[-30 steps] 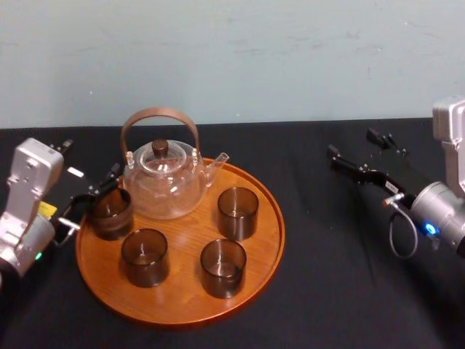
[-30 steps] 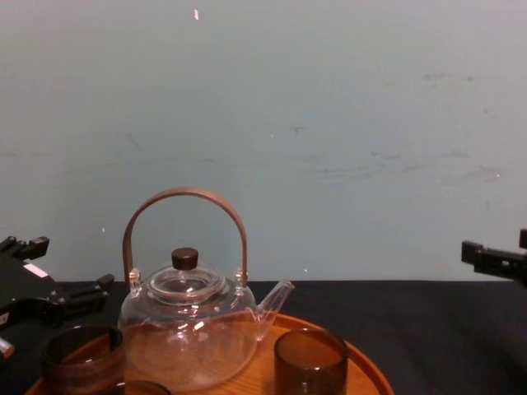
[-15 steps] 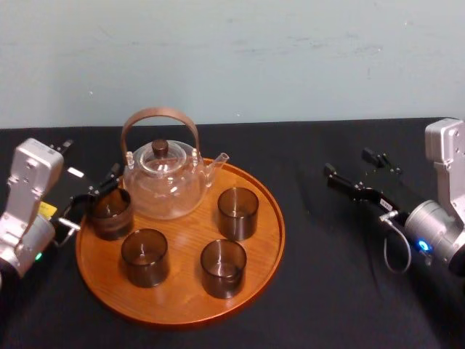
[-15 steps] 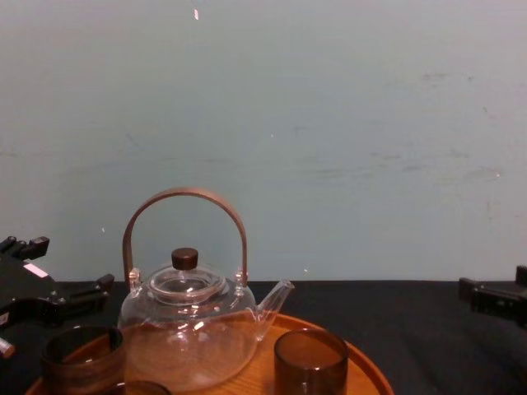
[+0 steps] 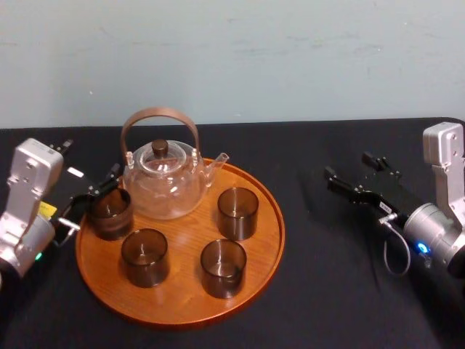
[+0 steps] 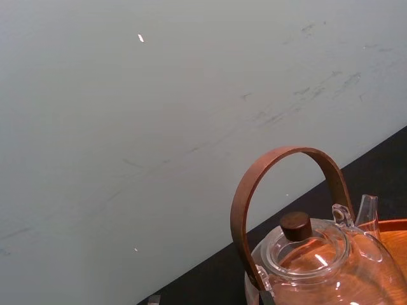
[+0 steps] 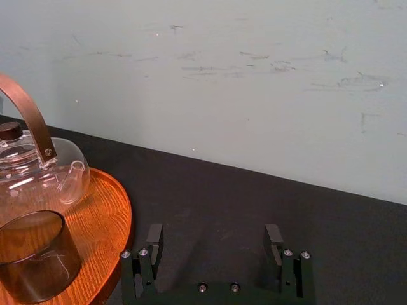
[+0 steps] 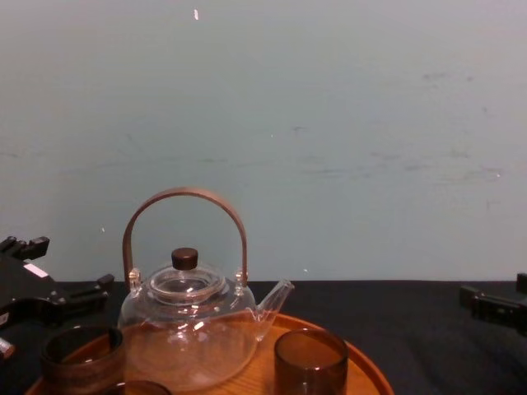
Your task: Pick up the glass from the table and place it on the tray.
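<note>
Setup: a black table point(image 5: 327, 291) ran up against a pale blue-green wall point(image 5: 232, 58), and the tray point(image 5: 251, 254) sat left of centre in the head view.

Glass: the glass point(image 5: 110, 213) was standing upright on the tray, right at its left edge and just beside the teapot point(image 5: 163, 185).

Left hand: the left hand point(image 5: 91, 160) hung low at the tray's left edge, just left of and behind that glass. Its fingers were spread wide and held nothing. One fingertip pointed toward the side of the teapot. Honestly, there was no telling whether any part of the hand was touching the glass.

Right hand: the right hand point(image 5: 351, 167) was out over bare table, well to the right of the tray. It was wide open too and empty. Its wrist view showed the fingers point(image 7: 154, 241) well apart, with only black cloth between them.

Teapot: it was clear glass with an arched brown handle and a dark knob on the lid. It stood at the back of the tray, spout aimed toward the robot's right.

Also on the tray: the other three glasses point(image 5: 223, 267) were all upright. One stood by the spout and two were nearer the front rim, none of them touching.
</note>
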